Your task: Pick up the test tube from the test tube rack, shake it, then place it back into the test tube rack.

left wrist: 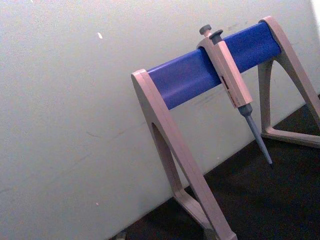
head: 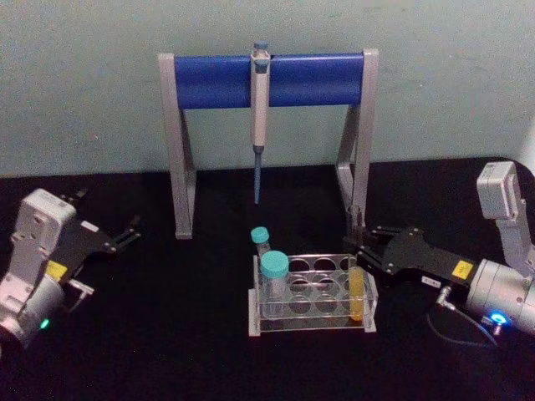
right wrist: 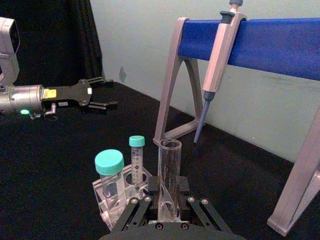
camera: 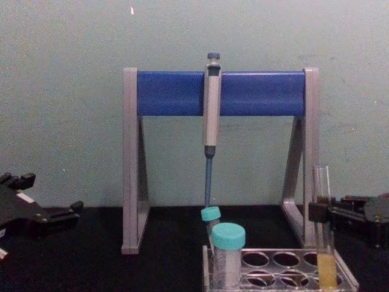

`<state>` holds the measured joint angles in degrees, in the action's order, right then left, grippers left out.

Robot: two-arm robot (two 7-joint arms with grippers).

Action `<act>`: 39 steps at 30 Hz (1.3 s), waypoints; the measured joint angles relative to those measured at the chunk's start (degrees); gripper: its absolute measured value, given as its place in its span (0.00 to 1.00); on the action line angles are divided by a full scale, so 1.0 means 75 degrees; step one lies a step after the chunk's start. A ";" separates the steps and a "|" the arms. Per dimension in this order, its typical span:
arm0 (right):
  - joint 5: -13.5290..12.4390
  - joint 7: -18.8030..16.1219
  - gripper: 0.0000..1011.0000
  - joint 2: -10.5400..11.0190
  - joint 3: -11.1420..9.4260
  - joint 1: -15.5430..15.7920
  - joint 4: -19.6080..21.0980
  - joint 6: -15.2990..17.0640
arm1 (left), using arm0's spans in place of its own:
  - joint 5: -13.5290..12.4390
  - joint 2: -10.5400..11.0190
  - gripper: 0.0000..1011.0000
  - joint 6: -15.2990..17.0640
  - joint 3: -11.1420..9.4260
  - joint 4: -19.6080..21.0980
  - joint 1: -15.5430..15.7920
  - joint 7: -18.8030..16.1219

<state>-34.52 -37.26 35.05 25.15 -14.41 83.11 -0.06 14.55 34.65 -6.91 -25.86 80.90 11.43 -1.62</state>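
Black worktop (head: pixel 167 351), pale green wall (head: pixel 84 92).
Test tube (head: pixel 358 298) stands in test tube rack (head: pixel 311 327), front-right hole; right gripper (head: pixel 363 251) at it, grip cannot tell; left gripper (head: pixel 134 232) by left edge, jaws apart.

Yellow-orange liquid fills the bottom of the long clear glass test tube (head: pixel 358 294) at the 3 o'clock end of the low clear plastic rack with greyish edges (head: pixel 309 324). At 9 o'clock, the wide white tube (head: pixel 274 280) and the thin tube (head: pixel 261 241) wear teal caps. The tall stand (head: pixel 184 150) at 12 o'clock is grey-legged, blue-barred.
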 joint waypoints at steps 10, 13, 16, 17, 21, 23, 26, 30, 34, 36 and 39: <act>0.0011 0.0000 0.30 0.0000 0.0000 0.0000 -0.0002 0.0001 | 0.0000 0.0000 0.99 0.0000 0.0000 0.0000 0.0000 0.0000; 0.0011 -0.0001 0.39 0.0000 0.0000 -0.0001 -0.0002 0.0001 | 0.0000 0.0000 0.99 0.0000 -0.0001 0.0000 0.0000 0.0000; 0.0011 -0.0001 0.49 0.0000 0.0000 0.0000 -0.0002 0.0001 | 0.0000 0.0000 0.99 0.0000 -0.0001 0.0000 0.0000 0.0000; 0.0011 0.0000 0.50 0.0000 0.0000 0.0000 -0.0002 0.0000 | 0.0000 0.0000 0.99 0.0000 0.0000 0.0000 0.0000 0.0000; 0.0010 0.0000 0.63 0.0000 0.0000 -0.0001 -0.0002 -0.0001 | 0.0000 0.0000 0.99 0.0000 -0.0001 0.0000 0.0000 0.0000; 0.0010 0.0000 0.70 -0.0001 0.0000 0.0000 -0.0002 -0.0001 | 0.0000 0.0000 0.99 0.0000 0.0000 0.0000 0.0000 0.0000; 0.0008 0.0000 0.80 0.0000 0.0000 -0.0001 -0.0001 -0.0001 | 0.0000 0.0000 0.99 0.0000 -0.0001 0.0000 0.0000 0.0000; 0.0006 0.0000 0.92 0.0000 0.0000 -0.0001 -0.0001 -0.0001 | 0.0000 0.0000 0.99 0.0000 -0.0001 -0.0001 0.0000 0.0000; 0.0004 0.0000 0.99 0.0000 0.0000 -0.0001 0.0000 -0.0001 | 0.0000 0.0000 0.99 0.0000 0.0000 0.0000 0.0000 0.0000; 0.0003 0.0000 0.99 0.0000 0.0000 0.0000 0.0000 -0.0001 | 0.0000 0.0000 0.99 0.0000 -0.0001 0.0000 0.0000 0.0000; 0.0002 0.0000 0.99 0.0000 0.0000 -0.0001 0.0000 -0.0001 | 0.0000 0.0000 0.99 0.0000 -0.0001 0.0000 0.0000 0.0000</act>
<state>-34.51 -37.26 35.05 25.15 -14.41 83.10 -0.07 14.55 34.65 -6.91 -25.86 80.90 11.43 -1.62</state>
